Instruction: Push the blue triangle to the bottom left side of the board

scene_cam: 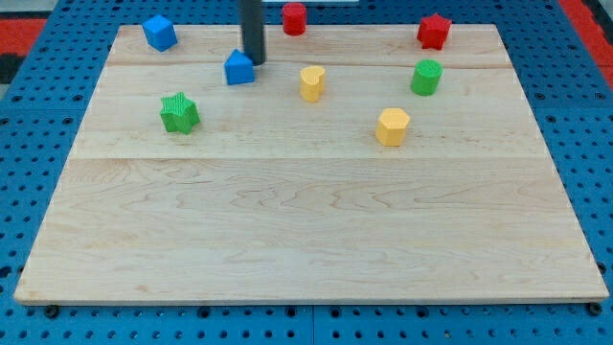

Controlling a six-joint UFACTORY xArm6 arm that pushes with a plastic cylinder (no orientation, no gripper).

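The blue triangle sits on the wooden board near the view's top left. My tip is at the end of the dark rod that comes down from the view's top edge. It stands just to the right of the blue triangle, at its upper right side, touching it or nearly so.
A blue cube lies at the top left corner. A green star lies below and left of the triangle. A yellow heart, yellow hexagon, green cylinder, red cylinder and red star lie to the right.
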